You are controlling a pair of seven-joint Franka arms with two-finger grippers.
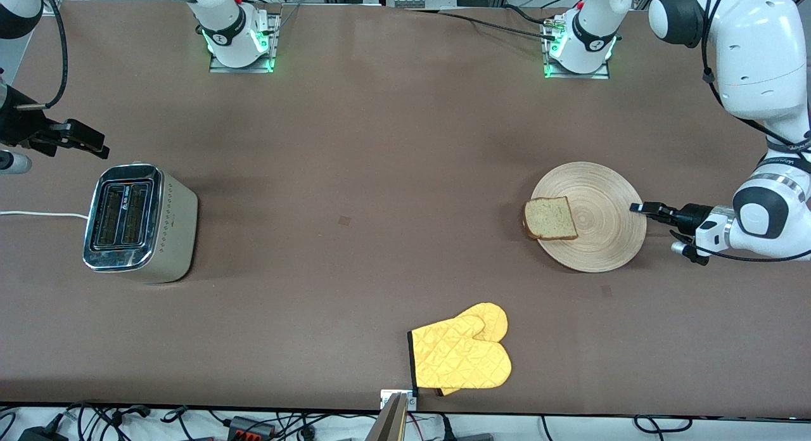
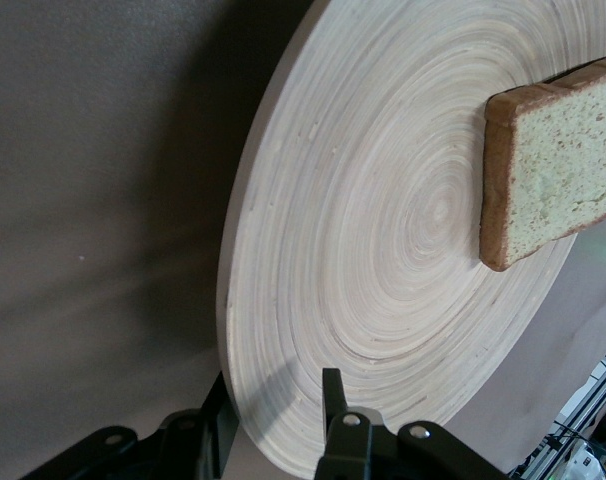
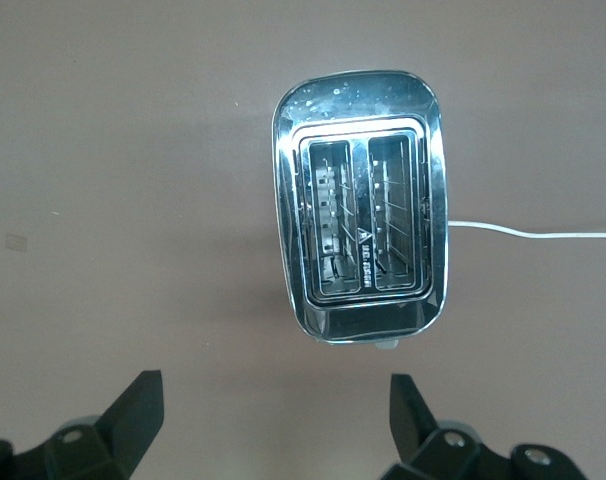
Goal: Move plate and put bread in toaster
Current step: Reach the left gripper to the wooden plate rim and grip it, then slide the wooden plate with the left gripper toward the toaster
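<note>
The left gripper (image 1: 637, 208) is sitting low at the plate's (image 1: 602, 238) rim, on the side toward the left arm's end of the counter (image 1: 380, 175). In the left wrist view its fingers (image 2: 332, 395) are straddling the wooden edge, one above and one below, so it is closing on the plate (image 2: 383, 250) right at the rim. The bread (image 1: 550, 218) is lying flat on the plate, out at the edge toward the counter's middle, one corner overhanging. The right gripper (image 1: 79, 139) is hanging in the air by the toaster (image 1: 139, 222), spread wide and holding nothing; the right wrist view is looking straight down into the two slots of the toaster (image 3: 361, 230), both fingers (image 3: 133, 410) well apart. The toaster is standing upright at the right arm's end, white cord (image 1: 38, 214) trailing off. A yellow mitt (image 1: 461, 353) is lying nearest the front camera.
</note>
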